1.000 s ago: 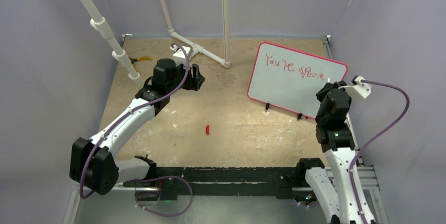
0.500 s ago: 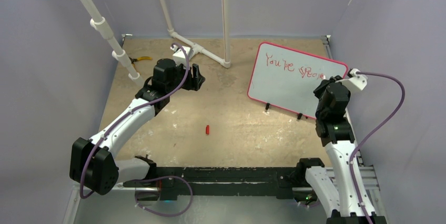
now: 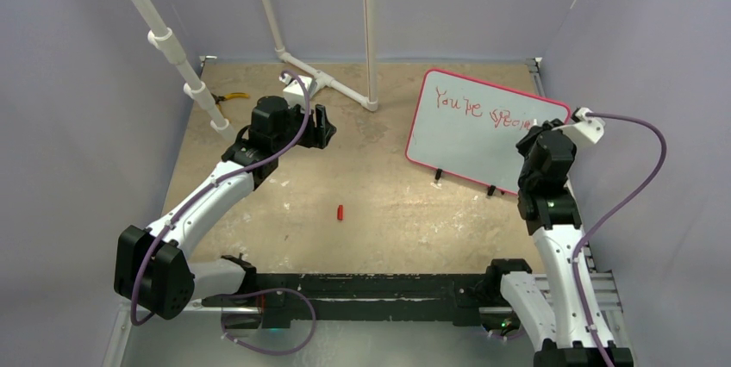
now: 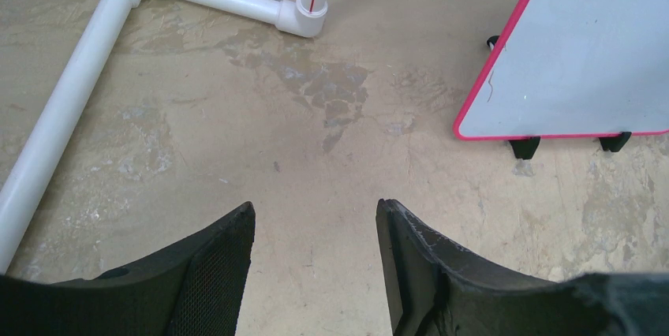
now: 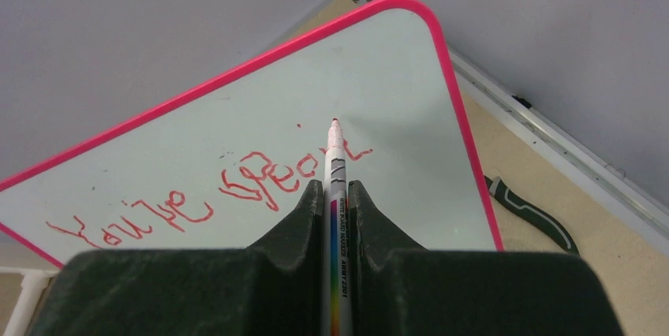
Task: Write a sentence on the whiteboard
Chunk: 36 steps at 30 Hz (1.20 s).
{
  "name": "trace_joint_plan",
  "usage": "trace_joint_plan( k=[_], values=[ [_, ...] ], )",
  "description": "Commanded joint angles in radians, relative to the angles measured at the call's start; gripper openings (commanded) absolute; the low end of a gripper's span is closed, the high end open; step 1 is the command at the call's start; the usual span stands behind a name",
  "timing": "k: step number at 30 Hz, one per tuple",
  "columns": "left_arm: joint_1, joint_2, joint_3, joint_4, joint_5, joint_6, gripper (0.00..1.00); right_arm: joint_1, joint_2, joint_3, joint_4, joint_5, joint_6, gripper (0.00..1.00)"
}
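Note:
The whiteboard [image 3: 470,139] with its pink frame leans upright at the back right; its lower corner [image 4: 568,68] also shows in the left wrist view. Red lettering, the sentence [image 3: 483,108], runs along its top; one line reading roughly "You're specia" [image 5: 237,194]. My right gripper [image 5: 337,186] is shut on a white marker [image 5: 336,151]. The marker's red tip points at the board just past the last letters; I cannot tell whether it touches. From above, the right gripper [image 3: 539,133] sits at the board's right edge. My left gripper [image 3: 323,130] stands open and empty over bare table [image 4: 315,214].
A small red cap [image 3: 340,212] lies mid-table. White PVC pipes [image 3: 328,83] form a frame at the back, with an elbow joint [image 4: 304,16] ahead of the left gripper. Pliers [image 3: 228,97] lie at the far left. A black handle [image 5: 536,214] lies behind the board.
My right wrist has moved slightly up and back along the board's right edge with the marker. The left arm has not moved.

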Motion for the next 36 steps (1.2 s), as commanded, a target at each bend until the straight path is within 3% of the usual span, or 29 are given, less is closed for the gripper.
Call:
trace_joint_plan(
  k=[1, 15, 36],
  values=[
    [0.006, -0.028, -0.01, 0.041, 0.006, -0.016, 0.57, -0.031, 0.018, 0.052, 0.063, 0.031, -0.024, 0.0],
    [0.006, -0.036, -0.011, 0.041, 0.011, -0.017, 0.57, -0.053, 0.049, 0.042, 0.094, 0.012, -0.035, 0.0],
    [0.006, -0.036, -0.014, 0.049, 0.021, -0.025, 0.57, -0.054, 0.029, -0.03, -0.015, -0.056, 0.073, 0.0]
  ],
)
